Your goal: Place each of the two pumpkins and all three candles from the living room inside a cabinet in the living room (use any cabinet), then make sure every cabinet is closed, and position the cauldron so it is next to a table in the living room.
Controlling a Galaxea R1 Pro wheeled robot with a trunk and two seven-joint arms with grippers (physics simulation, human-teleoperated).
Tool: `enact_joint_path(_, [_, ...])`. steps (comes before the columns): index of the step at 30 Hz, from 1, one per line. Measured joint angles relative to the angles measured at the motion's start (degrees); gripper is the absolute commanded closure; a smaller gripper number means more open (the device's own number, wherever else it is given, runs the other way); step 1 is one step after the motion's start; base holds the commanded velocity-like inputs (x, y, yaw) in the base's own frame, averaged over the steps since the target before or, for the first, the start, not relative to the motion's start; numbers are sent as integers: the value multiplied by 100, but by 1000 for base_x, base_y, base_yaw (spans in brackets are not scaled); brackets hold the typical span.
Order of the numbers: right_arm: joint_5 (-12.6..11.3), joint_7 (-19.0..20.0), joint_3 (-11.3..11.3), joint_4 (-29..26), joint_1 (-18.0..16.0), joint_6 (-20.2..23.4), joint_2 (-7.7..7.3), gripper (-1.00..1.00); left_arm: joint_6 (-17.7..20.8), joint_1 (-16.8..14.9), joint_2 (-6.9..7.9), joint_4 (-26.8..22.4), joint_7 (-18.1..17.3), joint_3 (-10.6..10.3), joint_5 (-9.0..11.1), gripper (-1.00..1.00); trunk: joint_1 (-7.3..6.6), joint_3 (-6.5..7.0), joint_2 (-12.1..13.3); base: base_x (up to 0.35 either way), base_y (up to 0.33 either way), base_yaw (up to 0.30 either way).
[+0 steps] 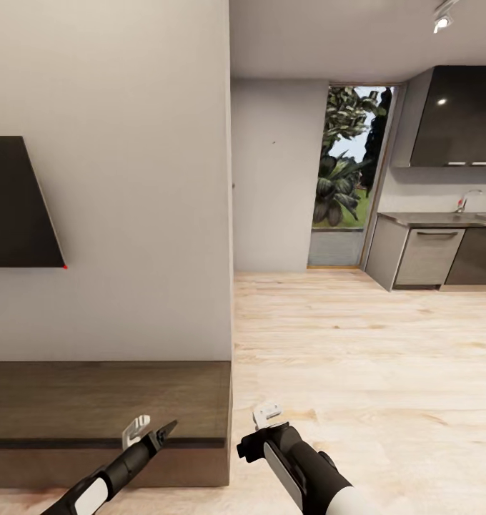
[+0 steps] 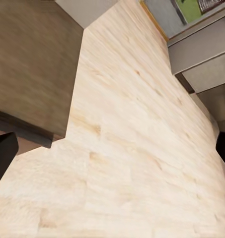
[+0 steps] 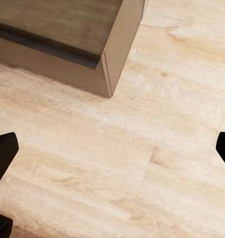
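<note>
- Left gripper (image 1: 151,433) and right gripper (image 1: 261,429), low in the frame, both spread wide and empty.
- The long, low dark brown wood cabinet (image 1: 107,400) sits lower left, its end just beyond the grippers, drawers shut.
- Judged in transit: next, find pumpkins and candles over pale plank floor (image 1: 372,357).

- The cabinet (image 1: 107,400) is seen in matt dark brown wood grain.
- The floor (image 1: 364,357) is laid in pale, smooth wood planks.
- The TV (image 1: 18,204) is finished glossy black.
</note>
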Motion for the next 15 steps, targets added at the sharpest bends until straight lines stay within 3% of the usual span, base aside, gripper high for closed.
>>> enact_joint_path(6, [-5,0,10,5,0,0,0,-100,-19,2,6,4,2,-4,13,-100,1,0,0,-15,1,0])
enact_joint_path(15, [-10,-2,18,9,0,-1,0,-100,0,3,8,10,-8,-7,19,-100,1,0,0,-118,64,0])
